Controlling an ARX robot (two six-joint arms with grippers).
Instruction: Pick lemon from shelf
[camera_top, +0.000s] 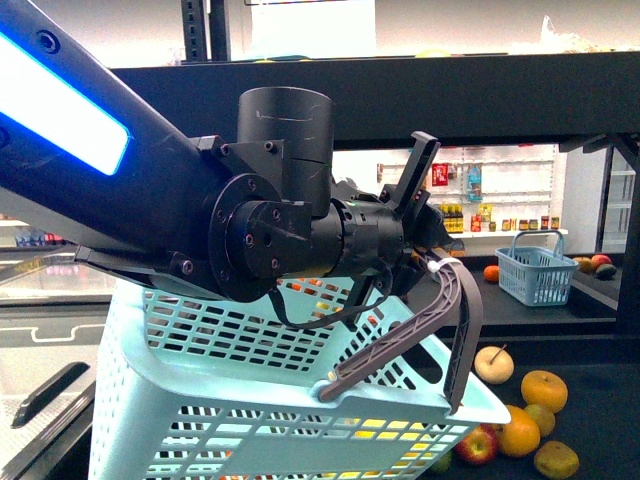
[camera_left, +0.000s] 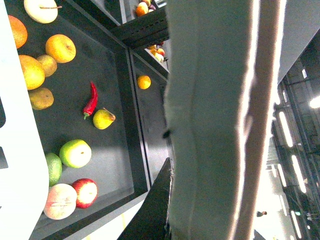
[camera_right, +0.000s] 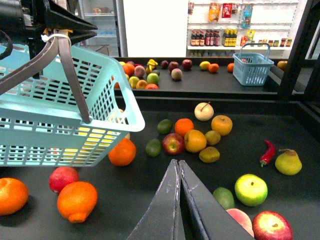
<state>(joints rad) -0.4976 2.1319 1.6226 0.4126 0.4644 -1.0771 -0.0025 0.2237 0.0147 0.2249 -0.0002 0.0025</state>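
Right tool (camera_right: 178, 167): fingers pressed together, above the shelf (camera_right: 150, 200).
Basket (camera_right: 65, 115): pale blue, handles gripped overhead.
Fruit: scattered across the tray, red chili (camera_right: 267, 151) beside a pear (camera_right: 288, 162).

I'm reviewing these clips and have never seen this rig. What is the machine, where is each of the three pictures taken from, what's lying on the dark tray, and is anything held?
It is a robot with two arms. The front view looks out from its body: the left gripper holds the handle of a light blue basket. The other two views come from wrist cameras. The right wrist view shows the right gripper shut and empty above the black shelf, where loose fruit lies: oranges, apples, a pear and a red chili. I cannot single out a lemon with certainty.
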